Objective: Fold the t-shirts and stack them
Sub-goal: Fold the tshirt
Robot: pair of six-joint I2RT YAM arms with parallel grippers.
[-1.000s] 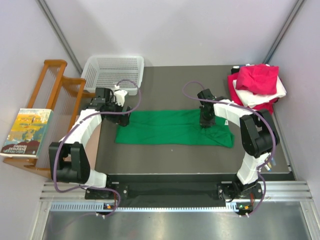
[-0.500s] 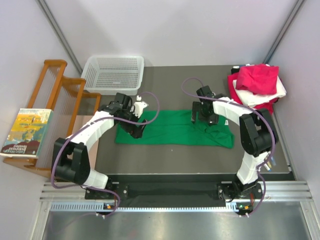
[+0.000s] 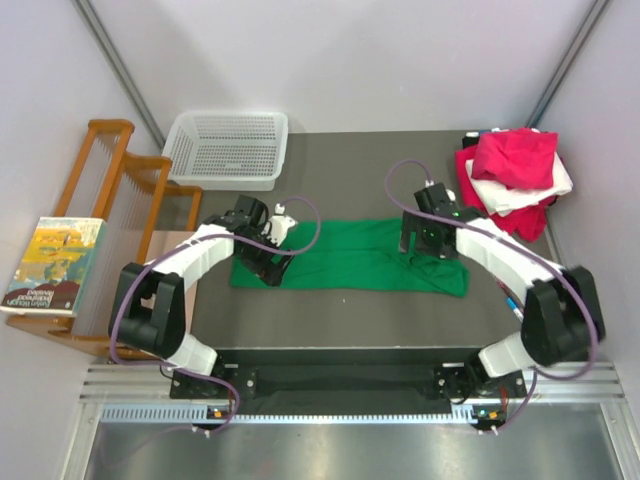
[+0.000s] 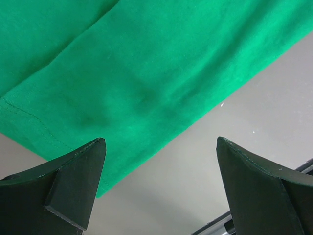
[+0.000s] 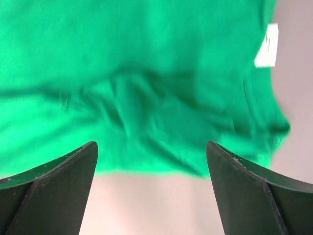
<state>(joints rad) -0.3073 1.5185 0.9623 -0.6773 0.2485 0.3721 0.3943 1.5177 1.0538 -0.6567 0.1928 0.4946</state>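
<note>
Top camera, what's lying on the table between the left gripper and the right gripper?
Only the green t-shirt, lying flat in a long band between left gripper and right gripper; the top view shows nothing else there.

Matt cloth green shirt [image 3: 350, 258] on smooth table [image 3: 350, 180].

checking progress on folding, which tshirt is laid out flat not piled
The bright green t-shirt, spread as a long strip mid-table; the magenta-pink tee, white tee and red tee lie heaped far right.
</note>
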